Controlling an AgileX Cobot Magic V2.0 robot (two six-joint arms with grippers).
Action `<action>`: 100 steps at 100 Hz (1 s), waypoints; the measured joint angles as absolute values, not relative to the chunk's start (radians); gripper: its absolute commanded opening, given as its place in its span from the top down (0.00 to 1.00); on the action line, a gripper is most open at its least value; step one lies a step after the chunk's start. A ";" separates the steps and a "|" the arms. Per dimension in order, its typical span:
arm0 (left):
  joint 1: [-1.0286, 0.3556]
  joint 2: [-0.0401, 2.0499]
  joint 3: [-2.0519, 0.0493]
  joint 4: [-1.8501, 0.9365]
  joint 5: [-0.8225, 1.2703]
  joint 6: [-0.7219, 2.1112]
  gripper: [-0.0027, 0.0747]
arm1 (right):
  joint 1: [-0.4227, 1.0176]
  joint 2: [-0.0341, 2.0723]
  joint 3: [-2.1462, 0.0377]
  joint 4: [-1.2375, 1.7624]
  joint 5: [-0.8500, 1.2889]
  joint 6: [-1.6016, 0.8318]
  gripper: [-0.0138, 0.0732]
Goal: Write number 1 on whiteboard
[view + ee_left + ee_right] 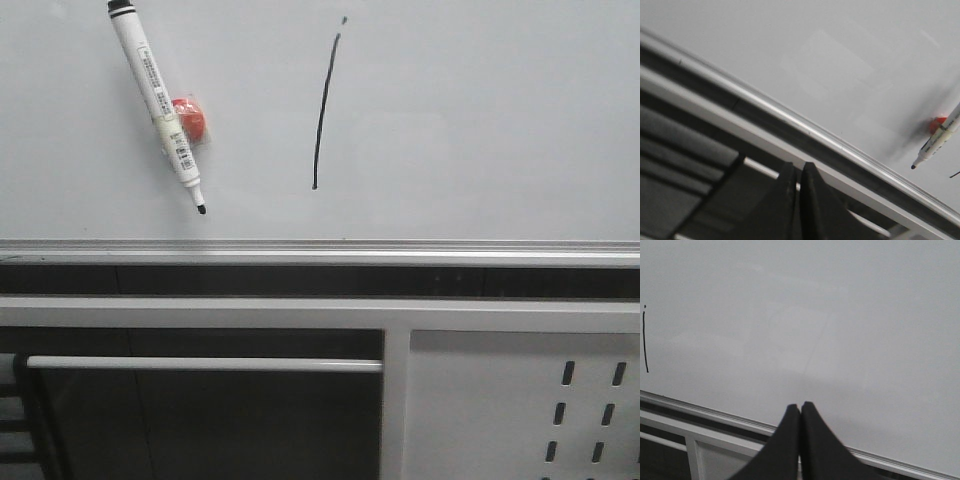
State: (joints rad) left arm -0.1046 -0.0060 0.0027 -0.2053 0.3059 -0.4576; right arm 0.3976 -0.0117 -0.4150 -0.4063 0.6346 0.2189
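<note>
The whiteboard (480,130) fills the upper front view above its silver rail. On it is the number 1 (323,115), a thin black near-vertical stroke with a small dot above it; it also shows at the edge of the right wrist view (645,342). A white marker pen (158,105) lies slanted against the board at the left, black tip down, over a red-orange magnet (189,118). The pen shows in the left wrist view (939,137) too. My left gripper (796,167) is shut and empty, below the rail. My right gripper (800,407) is shut and empty, near the board's lower edge.
Below the rail (320,250) runs a white metal frame with a horizontal bar (200,364) over a dark opening. A white perforated metal panel (520,410) sits at the lower right.
</note>
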 measured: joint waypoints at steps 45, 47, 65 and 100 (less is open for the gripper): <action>-0.073 -0.006 0.003 -0.094 0.351 -0.458 0.99 | 0.398 -0.012 -0.415 -0.406 0.635 0.219 0.90; -0.073 -0.006 0.003 -0.091 0.351 -0.458 0.99 | 0.398 -0.012 -0.415 -0.406 0.635 0.219 0.90; -0.073 -0.006 0.003 -0.081 0.351 -0.458 0.99 | 0.398 -0.012 -0.415 -0.406 0.635 0.219 0.90; -0.073 -0.006 0.003 0.183 0.357 -0.458 0.99 | 0.398 -0.012 -0.415 -0.406 0.635 0.219 0.90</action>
State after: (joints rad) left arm -0.0730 -0.0060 0.0027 0.1830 0.3570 -0.4576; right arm 0.3976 -0.0117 -0.4150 -0.4063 0.6346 0.2189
